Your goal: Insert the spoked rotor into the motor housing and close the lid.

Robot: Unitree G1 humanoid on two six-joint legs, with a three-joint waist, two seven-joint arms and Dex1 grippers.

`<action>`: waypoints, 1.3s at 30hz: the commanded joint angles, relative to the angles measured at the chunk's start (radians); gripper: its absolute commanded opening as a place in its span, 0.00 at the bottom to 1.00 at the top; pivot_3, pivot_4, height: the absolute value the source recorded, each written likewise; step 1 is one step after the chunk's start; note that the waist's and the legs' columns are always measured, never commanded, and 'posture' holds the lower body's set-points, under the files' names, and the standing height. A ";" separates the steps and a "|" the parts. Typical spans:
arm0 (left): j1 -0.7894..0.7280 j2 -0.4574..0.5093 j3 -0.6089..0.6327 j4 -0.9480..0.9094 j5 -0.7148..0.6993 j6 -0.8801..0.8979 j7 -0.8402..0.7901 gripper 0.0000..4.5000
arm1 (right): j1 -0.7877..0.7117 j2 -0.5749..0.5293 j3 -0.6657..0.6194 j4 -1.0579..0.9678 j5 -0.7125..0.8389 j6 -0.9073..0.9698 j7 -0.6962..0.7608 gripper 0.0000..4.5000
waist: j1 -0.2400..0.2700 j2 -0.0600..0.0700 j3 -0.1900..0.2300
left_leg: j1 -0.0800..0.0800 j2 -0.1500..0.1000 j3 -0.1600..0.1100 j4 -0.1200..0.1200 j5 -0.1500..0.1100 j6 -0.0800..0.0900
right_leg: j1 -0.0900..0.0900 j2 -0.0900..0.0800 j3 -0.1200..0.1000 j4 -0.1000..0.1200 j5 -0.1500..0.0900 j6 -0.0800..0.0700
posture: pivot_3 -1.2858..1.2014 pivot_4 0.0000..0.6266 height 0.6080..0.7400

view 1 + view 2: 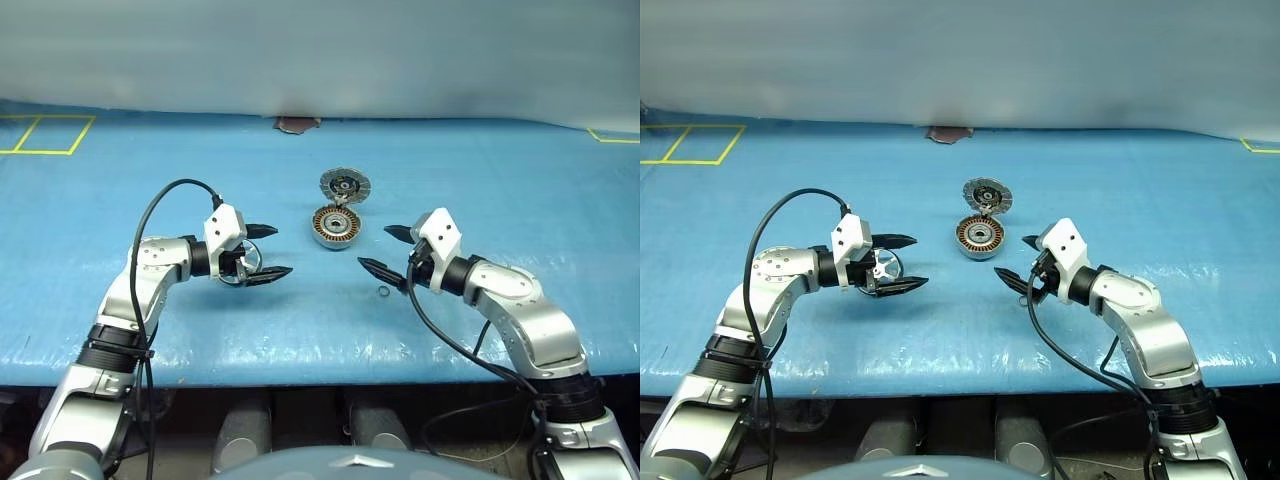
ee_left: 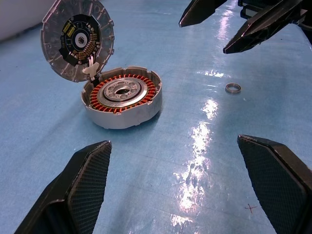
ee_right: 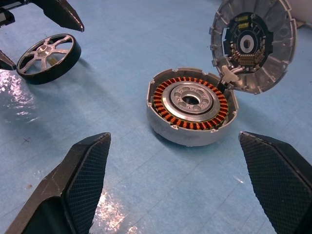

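The housing (image 1: 336,227) sat mid-mat, lid (image 1: 345,186) hinged up behind. The rotor (image 3: 48,57) lay under the left gripper (image 1: 262,251); both it and the right gripper (image 1: 386,250) were wide open, empty. Pickup pending: the left must close on the rotor.

You will find no words, numbers or brand names to read here. The one small sign is a tiny red cross mark (image 2: 250,208) drawn on the blue tabletop (image 2: 195,161), just beside your left fingers (image 2: 80,190). The dark round board inside the lid (image 3: 253,46) has small parts on it, but any print there is too small to read.
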State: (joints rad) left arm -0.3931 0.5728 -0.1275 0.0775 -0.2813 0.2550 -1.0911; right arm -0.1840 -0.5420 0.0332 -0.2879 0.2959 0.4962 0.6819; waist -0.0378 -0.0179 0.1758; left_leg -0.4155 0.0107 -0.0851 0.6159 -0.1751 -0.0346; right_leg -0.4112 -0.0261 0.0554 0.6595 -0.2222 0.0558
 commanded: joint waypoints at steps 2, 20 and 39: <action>-0.009 -0.001 0.006 -0.013 0.001 -0.008 0.001 1.00 | -0.014 0.007 -0.016 -0.011 -0.023 -0.057 -0.025 0.99 | 0.000 0.000 0.000 | 0.000 0.000 0.000 0.000 0.000 0.000 | 0.000 0.000 0.000 0.000 0.000 0.000 | 0.52 0.24 1.00; -0.023 -0.021 0.003 0.007 0.012 -0.024 0.003 1.00 | 0.001 0.036 -0.030 0.003 -0.019 -0.110 -0.049 0.99 | 0.000 0.000 0.000 | 0.000 0.000 0.000 0.000 0.000 0.000 | 0.000 0.000 0.000 0.000 0.000 0.000 | 0.52 0.24 1.00; -0.014 -0.036 0.003 0.002 0.013 -0.033 0.022 1.00 | -0.028 0.027 -0.032 0.017 -0.014 -0.037 -0.065 0.99 | 0.000 0.000 0.000 | 0.000 0.000 0.000 0.000 0.000 0.000 | 0.000 0.000 0.000 0.000 0.000 0.000 | 0.52 0.24 1.00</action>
State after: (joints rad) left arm -0.4053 0.5349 -0.1280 0.1037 -0.2735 0.2448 -1.0699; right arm -0.1934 -0.5057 0.0106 -0.2531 0.2803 0.4625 0.6142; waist -0.0380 -0.0179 0.1758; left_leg -0.4155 0.0107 -0.0850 0.6160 -0.1751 -0.0346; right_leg -0.4110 -0.0261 0.0555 0.6596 -0.2221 0.0558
